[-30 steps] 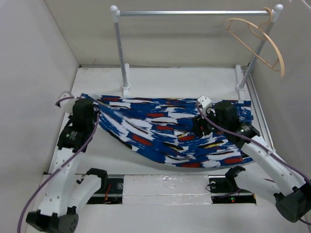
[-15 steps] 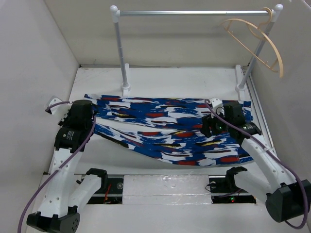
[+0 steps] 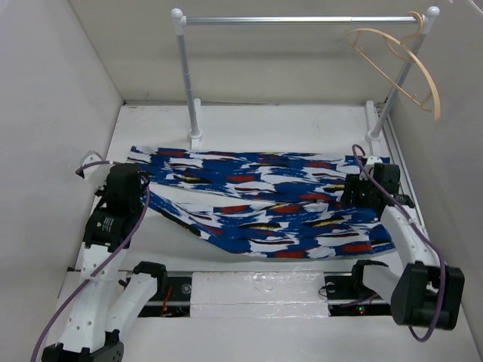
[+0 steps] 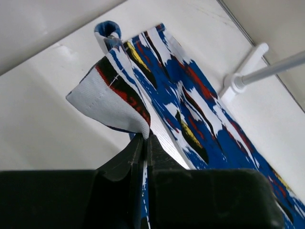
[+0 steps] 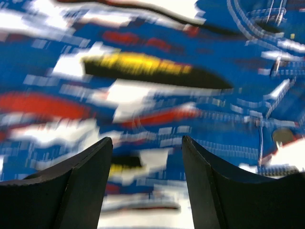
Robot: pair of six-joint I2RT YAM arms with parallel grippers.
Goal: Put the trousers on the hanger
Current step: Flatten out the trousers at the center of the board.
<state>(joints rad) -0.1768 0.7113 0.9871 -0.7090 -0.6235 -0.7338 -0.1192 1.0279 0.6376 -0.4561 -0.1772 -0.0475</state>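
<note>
**Cuff pinched, hanger far off**

The left claw (image 4: 145, 138) grips a cuff of the trousers (image 3: 264, 207), which lie spread on the worktop (image 3: 264, 128). The right claw (image 5: 147, 138) gapes empty over the waistband. Lifted one-ended, fabric may slip before reaching the hanger (image 3: 377, 30) on the far rail (image 3: 302, 20).

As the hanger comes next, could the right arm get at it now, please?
Probably yes: the right gripper is open above the trousers, and nothing stands between it and the hanger, hooked on the rail's right end.
</note>
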